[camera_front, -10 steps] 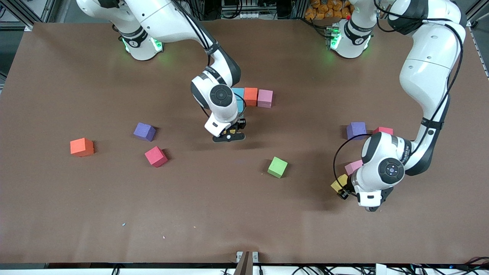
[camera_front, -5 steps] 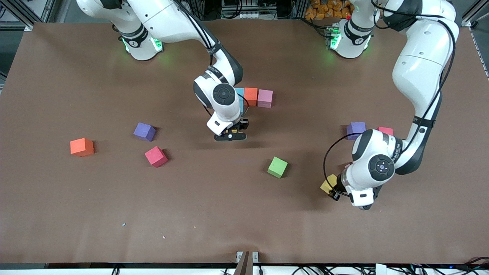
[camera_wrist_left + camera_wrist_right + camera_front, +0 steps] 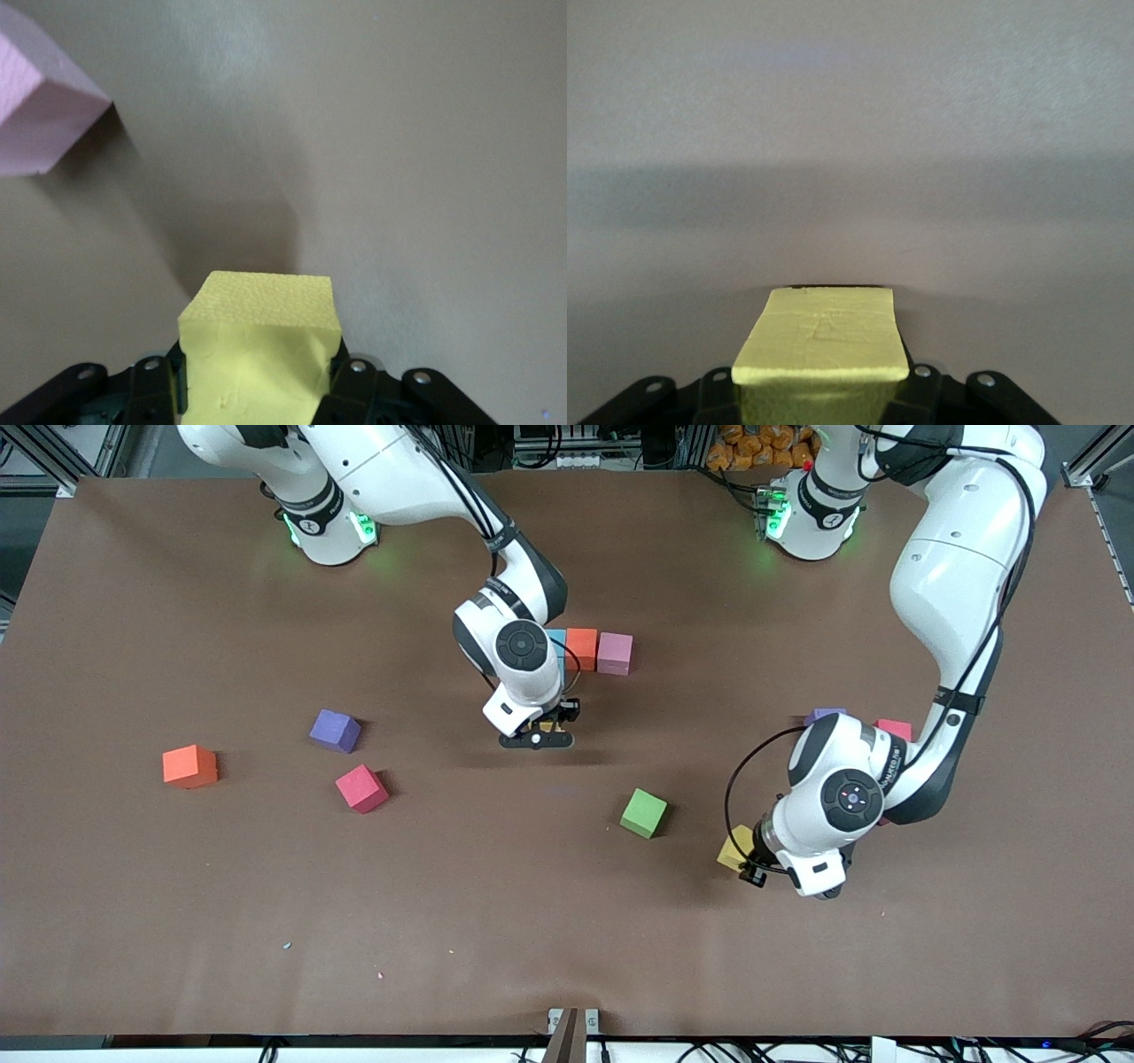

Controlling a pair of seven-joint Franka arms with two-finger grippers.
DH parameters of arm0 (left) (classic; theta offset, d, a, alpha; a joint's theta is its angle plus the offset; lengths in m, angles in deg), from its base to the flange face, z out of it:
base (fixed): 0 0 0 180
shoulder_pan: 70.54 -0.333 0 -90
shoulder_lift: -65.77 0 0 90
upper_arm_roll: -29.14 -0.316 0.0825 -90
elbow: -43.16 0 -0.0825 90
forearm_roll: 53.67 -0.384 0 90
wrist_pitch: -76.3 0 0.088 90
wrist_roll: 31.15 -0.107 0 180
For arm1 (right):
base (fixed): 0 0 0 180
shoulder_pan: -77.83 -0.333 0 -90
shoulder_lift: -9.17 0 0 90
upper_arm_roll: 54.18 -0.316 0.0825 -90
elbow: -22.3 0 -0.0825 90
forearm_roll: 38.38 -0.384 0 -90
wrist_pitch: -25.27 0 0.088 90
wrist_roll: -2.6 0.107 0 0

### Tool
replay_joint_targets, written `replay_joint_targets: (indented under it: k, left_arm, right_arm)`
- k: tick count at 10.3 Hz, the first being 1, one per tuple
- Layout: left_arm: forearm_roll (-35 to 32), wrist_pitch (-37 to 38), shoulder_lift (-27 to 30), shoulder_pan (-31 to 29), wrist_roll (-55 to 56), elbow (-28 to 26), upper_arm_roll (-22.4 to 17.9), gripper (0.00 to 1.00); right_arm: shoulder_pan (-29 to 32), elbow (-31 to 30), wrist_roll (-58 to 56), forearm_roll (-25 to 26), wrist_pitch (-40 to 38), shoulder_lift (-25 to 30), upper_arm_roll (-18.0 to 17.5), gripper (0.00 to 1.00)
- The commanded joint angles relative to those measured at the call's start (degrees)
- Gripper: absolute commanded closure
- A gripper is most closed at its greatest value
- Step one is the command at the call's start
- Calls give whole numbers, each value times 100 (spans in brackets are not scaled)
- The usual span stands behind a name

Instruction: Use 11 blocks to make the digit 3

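A bar of three blocks stands mid-table: teal (image 3: 555, 640), orange (image 3: 581, 647), pink (image 3: 615, 653). My right gripper (image 3: 536, 737) hangs over the table just by the teal end, shut on a yellow block (image 3: 824, 341), of which only a sliver (image 3: 547, 726) shows from the front. My left gripper (image 3: 749, 861) is shut on another yellow block (image 3: 734, 849) (image 3: 261, 341), lifted above its shadow, between the green block (image 3: 643, 812) and a pink block (image 3: 40, 111) that the wrist hides in the front view.
Loose blocks toward the right arm's end: purple (image 3: 335, 731), red (image 3: 361, 788), orange (image 3: 190, 766). Partly hidden by the left arm are a purple block (image 3: 824, 713) and a red one (image 3: 895, 729).
My left gripper has carried its yellow block away from the pink block, toward the green one. My right gripper has edged slightly closer to the teal block.
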Motion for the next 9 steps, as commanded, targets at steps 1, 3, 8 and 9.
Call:
replay_joint_targets:
  k: [1,3,8,9]
  left_arm:
    - [145,671,303,137,340,-46,-54,100]
    - [154,998,418,103,630,-63,112,100]
    - [180,1262,760,50,869,-90,350,100]
    - [302,1298,866,50,869,-98,351,100]
  right_arm:
    - [-132,-2,114,-83,-42,-32,19,92]
    - [-184,-73,141,-75,-42,-32,28,92]
    - [-167,-91,115,-66,-51,-32,28,92]
    - [-150,-82,97,-66,-51,-32,28,92]
